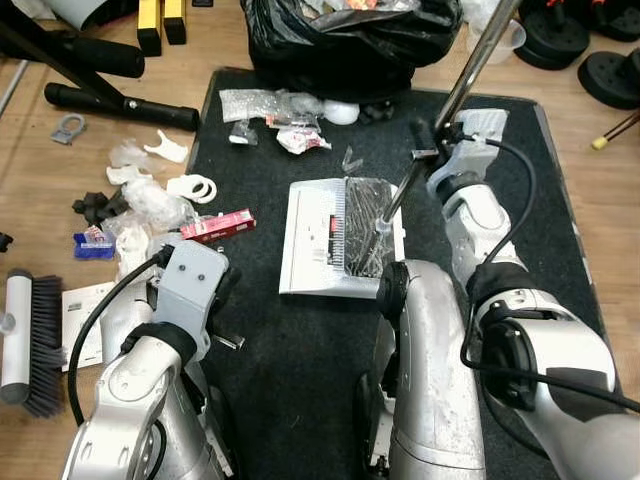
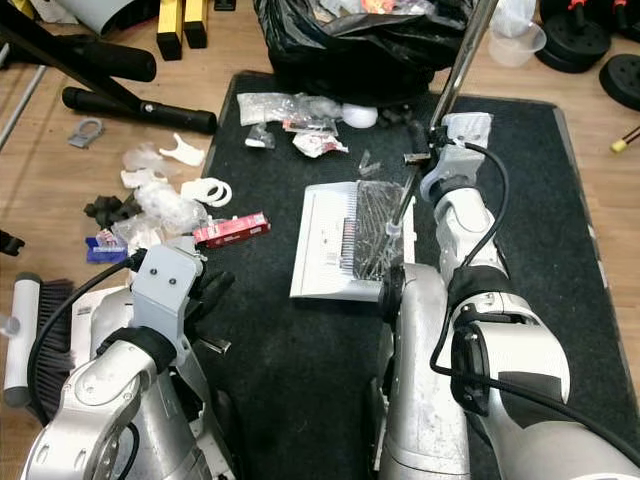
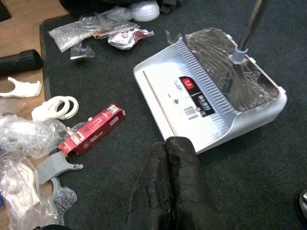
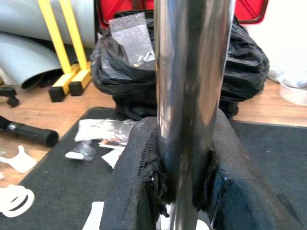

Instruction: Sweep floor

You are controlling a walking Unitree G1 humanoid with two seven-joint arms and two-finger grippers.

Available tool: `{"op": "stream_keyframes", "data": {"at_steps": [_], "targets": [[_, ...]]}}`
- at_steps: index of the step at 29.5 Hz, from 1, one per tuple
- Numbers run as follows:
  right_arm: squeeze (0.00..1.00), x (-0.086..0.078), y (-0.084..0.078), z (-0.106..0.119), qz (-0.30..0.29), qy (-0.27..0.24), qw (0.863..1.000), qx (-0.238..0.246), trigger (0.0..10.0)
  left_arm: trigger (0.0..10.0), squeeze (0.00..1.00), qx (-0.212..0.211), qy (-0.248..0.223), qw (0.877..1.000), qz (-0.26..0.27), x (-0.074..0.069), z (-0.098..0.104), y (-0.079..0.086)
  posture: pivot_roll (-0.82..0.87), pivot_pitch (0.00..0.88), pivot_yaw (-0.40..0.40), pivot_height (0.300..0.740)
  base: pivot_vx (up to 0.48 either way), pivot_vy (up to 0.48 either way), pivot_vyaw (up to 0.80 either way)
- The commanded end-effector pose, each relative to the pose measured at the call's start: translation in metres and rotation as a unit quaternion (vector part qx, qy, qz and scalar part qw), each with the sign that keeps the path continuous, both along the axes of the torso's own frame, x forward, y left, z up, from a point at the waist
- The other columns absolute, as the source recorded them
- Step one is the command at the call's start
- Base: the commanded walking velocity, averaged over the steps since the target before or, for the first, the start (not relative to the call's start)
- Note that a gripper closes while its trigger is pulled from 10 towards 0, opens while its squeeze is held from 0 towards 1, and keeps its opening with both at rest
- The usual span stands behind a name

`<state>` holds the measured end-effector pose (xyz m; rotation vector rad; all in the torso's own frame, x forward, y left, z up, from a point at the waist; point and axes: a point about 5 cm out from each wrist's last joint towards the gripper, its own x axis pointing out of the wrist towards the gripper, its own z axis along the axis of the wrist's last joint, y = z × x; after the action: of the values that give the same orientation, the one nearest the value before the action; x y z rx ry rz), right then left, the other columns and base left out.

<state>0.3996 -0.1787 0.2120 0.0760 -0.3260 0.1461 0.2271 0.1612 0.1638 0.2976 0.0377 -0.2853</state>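
Lying on the wooden floor (image 1: 40, 190) at the far left, well out from the left claw (image 3: 168, 187), is a hand brush with dark bristles and a pale handle (image 1: 28, 345). Nearer that claw, on its outer side, sits a heap of clear plastic wrapping and white plastic clips (image 1: 150, 195), spread across the floor and onto the edge of the dark grey mat (image 1: 290, 390). A small red cardboard box (image 3: 92, 130) lies on the mat just ahead of the left claw, tilted. The left claw itself hovers low over the mat, its two black fingers (image 3: 153, 182) pressed together and holding nothing.

Ahead of it and toward the right lies the white plastic dustpan (image 3: 192, 103), flat on the mat, with a sheet of clear film crumpled in its pan. A shiny metal pole (image 1: 470, 75) rises from a socket at the dustpan's rear and slants up. Beyond the dustpan, at the mat's far edge, are more scraps of wrapping (image 1: 270, 110) and a stuffed black rubbish bag (image 1: 350, 40).

The right claw (image 4: 184, 163) is clamped around the metal pole partway up, one padded black finger (image 4: 132, 182) on each side of the tube, touching it. Past the right claw, on the floor off the mat's far right corner, lie black weight plates (image 1: 585, 45).
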Motion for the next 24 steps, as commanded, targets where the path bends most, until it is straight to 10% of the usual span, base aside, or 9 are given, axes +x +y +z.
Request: {"op": "stream_keyframes", "data": {"at_steps": [1, 3, 4, 5, 6, 10, 24], "targets": [[0.00, 0.000, -0.002, 0.016, -0.004, -0.043, 0.999, 0.013, 10.0, 10.0, 0.00, 0.000, 0.016, 1.000, -0.007, -0.004, -0.004, -0.001, 0.04, 0.356, -0.112, 0.300, 0.000, 0.000, 0.00], [0.00, 0.000, -0.001, 0.015, -0.002, -0.045, 0.999, 0.013, 10.0, 10.0, 0.00, 0.001, 0.016, 1.000, -0.007, -0.005, -0.003, -0.001, 0.04, 0.360, -0.112, 0.300, 0.000, 0.000, 0.00], [0.37, -0.001, -0.002, 0.014, -0.002, -0.045, 0.999, 0.010, 10.0, 10.0, 0.00, 0.000, 0.017, 1.000, -0.006, -0.005, -0.003, 0.000, 0.04, 0.361, -0.112, 0.300, 0.000, 0.000, 0.00], [0.37, -0.001, -0.002, 0.014, -0.002, -0.045, 0.999, 0.010, 10.0, 10.0, 0.00, 0.000, 0.017, 1.000, -0.006, -0.005, -0.003, 0.000, 0.04, 0.361, -0.112, 0.300, 0.000, 0.000, 0.00], [0.84, -0.002, -0.003, 0.012, -0.002, -0.045, 0.999, 0.004, 10.0, 10.0, 0.00, 0.000, 0.017, 1.000, -0.005, -0.005, -0.003, 0.000, 0.04, 0.361, -0.112, 0.300, 0.000, 0.000, 0.00], [0.99, -0.003, -0.006, 0.009, -0.004, -0.043, 0.999, -0.010, 10.0, 10.0, 0.00, -0.001, 0.018, 1.000, -0.004, -0.005, -0.003, -0.001, 0.03, 0.362, -0.113, 0.300, 0.000, 0.000, 0.00], [1.00, -0.008, -0.013, 0.001, -0.006, -0.042, 0.999, -0.026, 10.0, 10.0, 0.00, -0.007, 0.017, 1.000, -0.005, 0.002, -0.004, -0.004, -0.01, 0.339, -0.126, 0.300, 0.000, 0.000, 0.00]]}}
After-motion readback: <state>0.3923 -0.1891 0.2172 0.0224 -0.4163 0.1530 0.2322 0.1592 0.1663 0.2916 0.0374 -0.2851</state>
